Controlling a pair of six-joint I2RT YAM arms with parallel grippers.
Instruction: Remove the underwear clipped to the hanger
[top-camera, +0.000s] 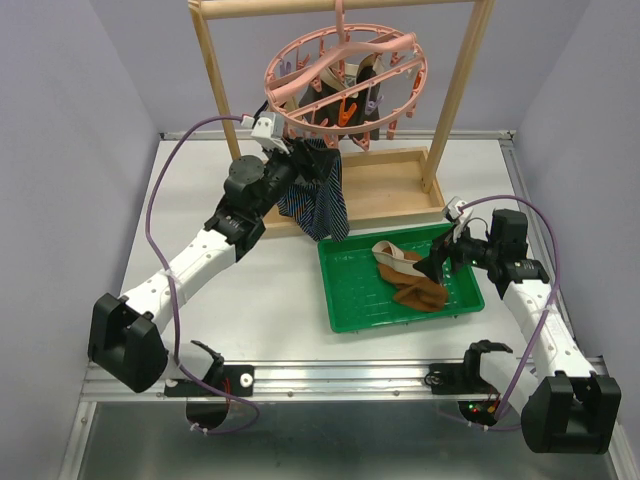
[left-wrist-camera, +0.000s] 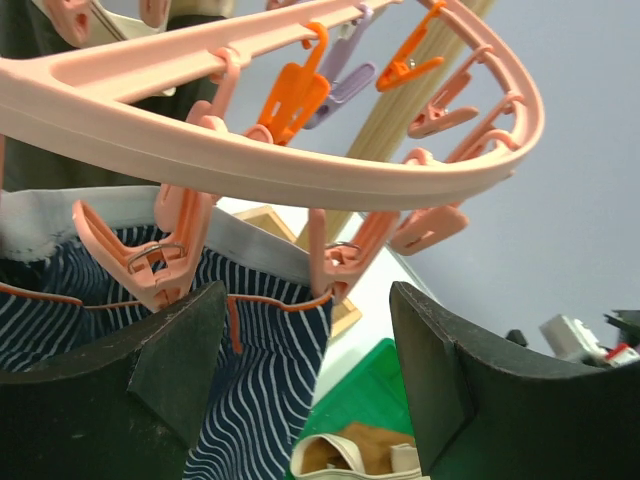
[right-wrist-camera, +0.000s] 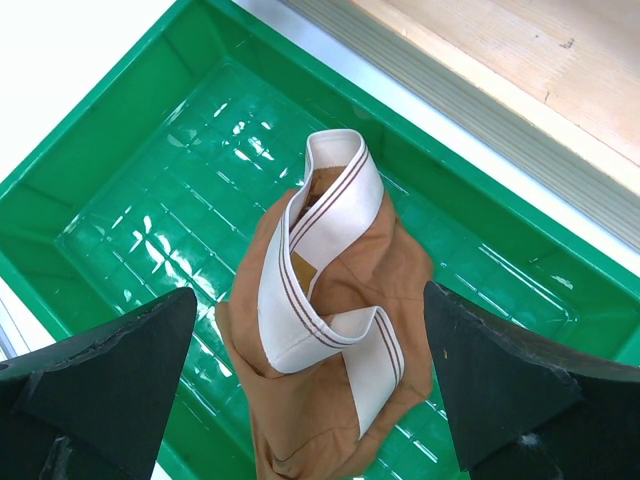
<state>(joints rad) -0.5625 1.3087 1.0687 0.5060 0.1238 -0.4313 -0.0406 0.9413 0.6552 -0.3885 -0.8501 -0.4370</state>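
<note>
Underwear, navy pair (top-camera: 318, 200): hangs from the hanger (top-camera: 345, 70); its grey waistband is pinched by 2 pink clips (left-wrist-camera: 160, 262) at the ring's near edge.
Underwear, brown pair (right-wrist-camera: 390, 270): lies crumpled in the tray (right-wrist-camera: 100, 150) on the bench (top-camera: 250, 290), already off the hanger.
Underwear, dark pairs (top-camera: 350, 105): clipped at the far side of the ring; the count is not legible.
Left hand (left-wrist-camera: 305, 325): at the navy pair, just below the 2 clips. Jaws are wide apart and nothing is gripped. Whether cloth lies between them cannot be told.
Right hand (right-wrist-camera: 308, 300): above the brown pair, over the tray. Jaws are wide apart, empty and clear of the cloth.
Step in hand: judged as the approach to a grasp on the navy pair, with 1 pair done and several left.
Next move: probably close the left hand on the waistband between the 2 clips, then pull down and away so both release.
Caution: a sideways pull may swing the ring or free only 1 clip.
</note>
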